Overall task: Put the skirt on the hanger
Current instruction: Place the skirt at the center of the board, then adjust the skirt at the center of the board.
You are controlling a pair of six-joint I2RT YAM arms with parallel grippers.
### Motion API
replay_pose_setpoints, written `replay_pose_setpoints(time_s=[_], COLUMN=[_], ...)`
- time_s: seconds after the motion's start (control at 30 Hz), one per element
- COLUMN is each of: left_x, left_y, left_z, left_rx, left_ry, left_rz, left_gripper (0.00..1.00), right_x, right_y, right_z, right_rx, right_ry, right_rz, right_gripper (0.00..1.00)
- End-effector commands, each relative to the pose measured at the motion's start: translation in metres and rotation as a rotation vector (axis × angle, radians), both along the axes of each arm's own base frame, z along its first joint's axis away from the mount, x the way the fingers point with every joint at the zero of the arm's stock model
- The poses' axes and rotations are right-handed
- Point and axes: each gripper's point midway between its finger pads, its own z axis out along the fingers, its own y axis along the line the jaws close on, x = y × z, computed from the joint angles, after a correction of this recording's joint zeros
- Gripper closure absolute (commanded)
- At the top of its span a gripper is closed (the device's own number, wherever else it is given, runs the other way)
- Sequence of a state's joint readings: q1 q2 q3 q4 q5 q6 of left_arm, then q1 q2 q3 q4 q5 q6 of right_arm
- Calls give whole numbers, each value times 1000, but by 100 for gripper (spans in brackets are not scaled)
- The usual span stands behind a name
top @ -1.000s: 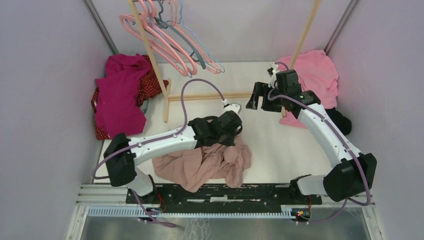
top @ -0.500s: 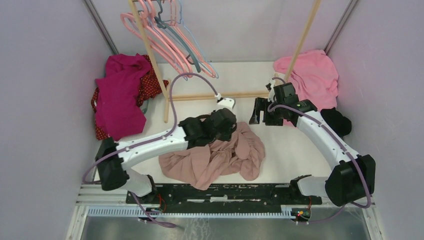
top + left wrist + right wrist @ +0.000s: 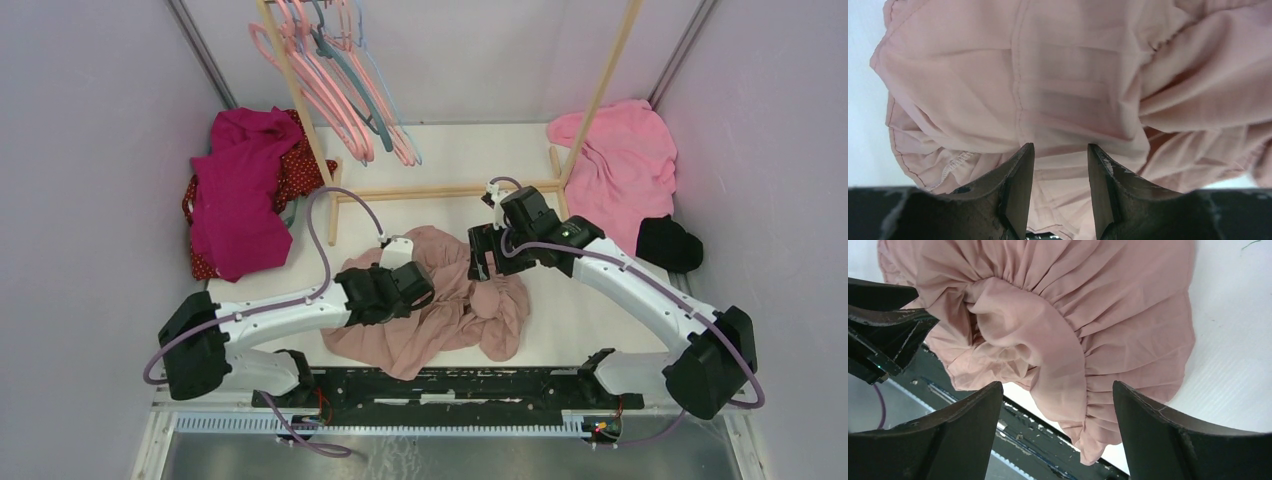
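The dusty-pink skirt (image 3: 450, 322) lies crumpled on the white table between the two arms. My left gripper (image 3: 416, 284) hovers low over its left middle. In the left wrist view the left gripper (image 3: 1060, 147) is open, with pleated skirt (image 3: 1073, 75) cloth beyond it and nothing pinched. My right gripper (image 3: 481, 256) stands over the skirt's far right part. It is wide open in the right wrist view (image 3: 1057, 385), above a gathered fold of the skirt (image 3: 1058, 305). Several pink hangers (image 3: 345, 125) hang at the back left.
A wooden rack has a floor bar (image 3: 440, 190) and a slanted right post (image 3: 600, 90). A magenta garment pile (image 3: 240, 190) lies at the left, a pink garment (image 3: 620, 160) at the back right, and a black item (image 3: 668, 243) beside it. A black rail (image 3: 440, 385) runs along the near edge.
My left gripper has opened, let go of the skirt and pulled back to the left. The skirt now lies further back. My right arm has come forward and left over it.
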State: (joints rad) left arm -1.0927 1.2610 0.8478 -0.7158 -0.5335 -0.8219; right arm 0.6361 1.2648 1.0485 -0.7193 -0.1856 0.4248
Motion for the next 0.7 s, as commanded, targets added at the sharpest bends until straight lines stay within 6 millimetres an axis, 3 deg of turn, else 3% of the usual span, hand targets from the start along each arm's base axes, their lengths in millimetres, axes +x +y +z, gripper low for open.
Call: replay_pose_setpoints(time_s=[0.0,0.17,0.23,0.33,0.37,0.47,0.67], left_x=[20,25,30,40,43,50,61], left_y=[4,11,13,20,20,13,-18], left_z=[-7,-23,-27,-21,-11,33,131], left_rx=[-4,40,53,75,68,10,-129], left_ry=[-55,-48,-53,-65,-75,-126,-191], left_rz=[129,151,156,175,174,149,48], left_gripper=[49,49,53,92,96,97,97], right_x=[12,11,10,10,9,8,7], right_y=[-2,-4,-6,-9,-11,-14,-14], right_z=[-2,1,2,4,5,10,31], right_rx=[-45,-45,-52,-65,-71,-74,-40], right_ry=[-57,-64,-68,-76,-76,-87,-127], right_rz=[-17,-20,-17,-21,-23,-25,-27], right_gripper=[14,14,14,13,13,13,13])
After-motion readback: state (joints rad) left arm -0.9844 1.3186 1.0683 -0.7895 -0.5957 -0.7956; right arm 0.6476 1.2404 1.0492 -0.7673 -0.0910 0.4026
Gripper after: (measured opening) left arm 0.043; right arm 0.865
